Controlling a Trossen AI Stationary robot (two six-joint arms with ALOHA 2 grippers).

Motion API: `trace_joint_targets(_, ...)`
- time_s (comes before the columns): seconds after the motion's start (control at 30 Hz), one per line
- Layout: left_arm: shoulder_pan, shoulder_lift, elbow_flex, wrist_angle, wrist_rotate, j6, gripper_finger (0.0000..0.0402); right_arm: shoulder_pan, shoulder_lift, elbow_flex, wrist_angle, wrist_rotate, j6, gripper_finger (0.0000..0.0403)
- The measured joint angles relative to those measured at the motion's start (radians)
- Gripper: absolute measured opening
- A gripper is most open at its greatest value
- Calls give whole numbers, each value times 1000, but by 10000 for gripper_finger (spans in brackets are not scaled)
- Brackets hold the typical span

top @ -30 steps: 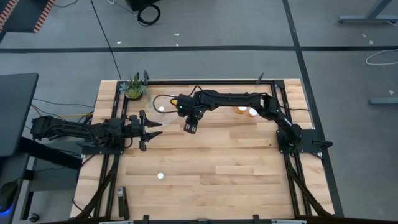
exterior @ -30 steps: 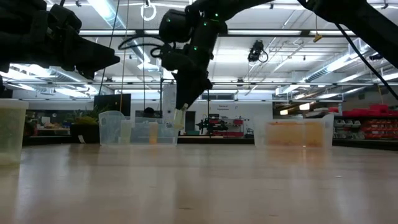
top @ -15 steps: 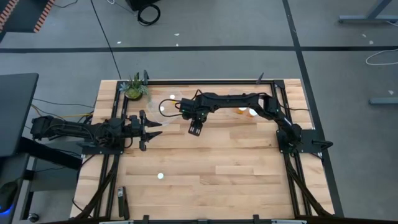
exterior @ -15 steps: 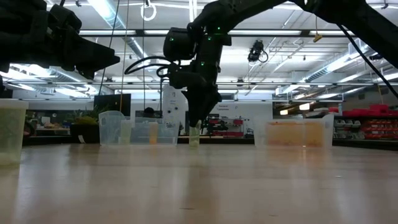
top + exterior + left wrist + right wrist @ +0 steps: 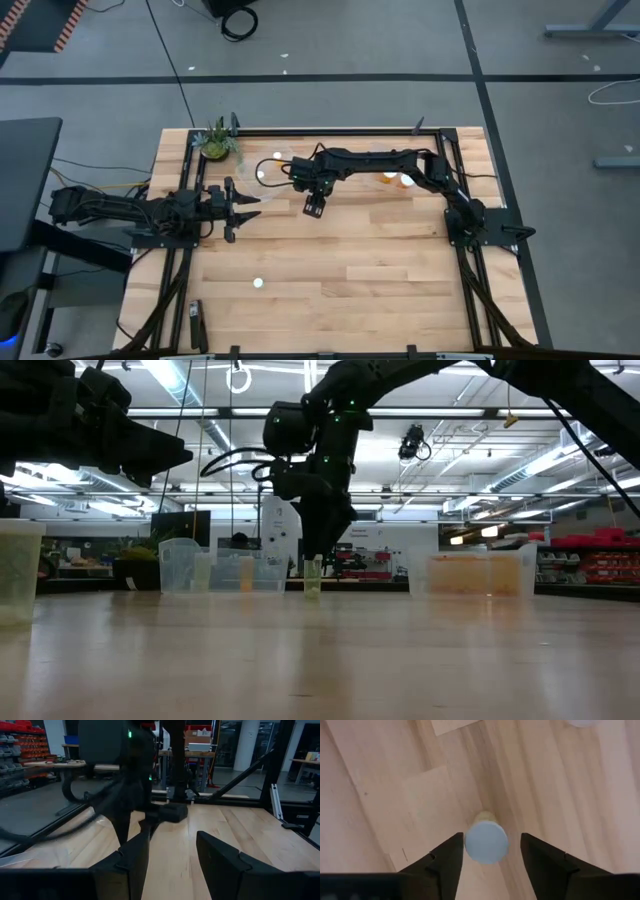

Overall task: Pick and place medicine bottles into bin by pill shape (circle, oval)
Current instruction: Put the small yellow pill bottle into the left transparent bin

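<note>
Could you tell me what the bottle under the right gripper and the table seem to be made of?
The bottle looks like translucent amber plastic under a matte white, likely plastic cap; the right gripper straddles it, open. The table looks like pale jointed wood planks with visible grain.

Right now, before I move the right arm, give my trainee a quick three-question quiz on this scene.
1. True or false: the bottle between the right gripper's fingers lies on its side.
2. The left gripper is: A) shut on a bottle; B) open and empty above the table; C) inside a tub.
3. Fill in: the bottle's cap is ___ in colour.

Key: 1 false, it stands upright on the table; 2 B; 3 white.
</note>
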Motion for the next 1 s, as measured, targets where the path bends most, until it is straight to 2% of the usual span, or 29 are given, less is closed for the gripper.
trace_joint_targets(0.3, 0, 0, 0, 11, 0, 0, 172, 6, -63, 12, -15, 45, 6, 225)
trace_joint_targets(0.63, 0, 1, 0, 36, 0, -53, 172, 78, -169, -9, -23, 193, 7, 226)
trace_joint_targets(0.73, 0, 0, 0, 27, 0, -48, 172, 101, -206, -77, 16, 199, 6, 226)
trace_joint_targets(0.83, 0, 0, 1, 23, 0, -50, 172, 120, -265, -205, 107, 203, 11, 226)
trace_joint_targets(1.0, 0, 20, 93, -162, 0, -42, 172, 140, -405, -455, 285, 206, 52, 226)
